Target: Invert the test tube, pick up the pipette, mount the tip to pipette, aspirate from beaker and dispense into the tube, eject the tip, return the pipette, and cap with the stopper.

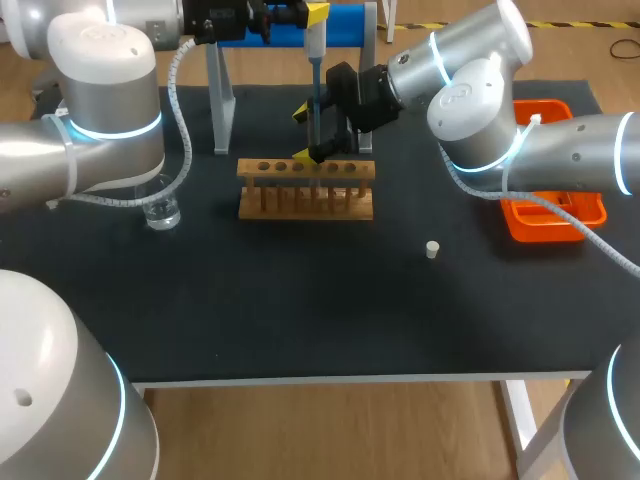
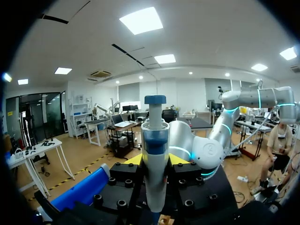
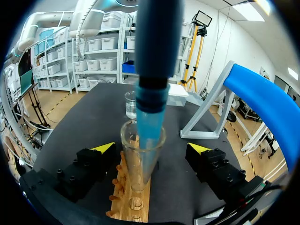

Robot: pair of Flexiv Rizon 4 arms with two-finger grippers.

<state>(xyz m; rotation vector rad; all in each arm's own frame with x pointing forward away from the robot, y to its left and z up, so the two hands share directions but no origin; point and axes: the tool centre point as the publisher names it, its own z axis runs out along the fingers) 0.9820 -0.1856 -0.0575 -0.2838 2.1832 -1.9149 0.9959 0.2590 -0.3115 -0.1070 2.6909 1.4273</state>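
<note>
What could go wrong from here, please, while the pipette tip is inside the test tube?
1. The pipette tip sits inside the narrow mouth of the test tube; a sideways drift of the left arm could knock the glass or bend the tip.
2. The right arm's jaws stand open on either side of the tube, not gripping it, so a nudge could tilt it in the wooden rack.

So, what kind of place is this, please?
Probably a laboratory bench arranged for robot liquid handling: a wooden test tube rack on a black table, a pipette with its tip inside a glass tube, and a beaker of clear liquid.
</note>
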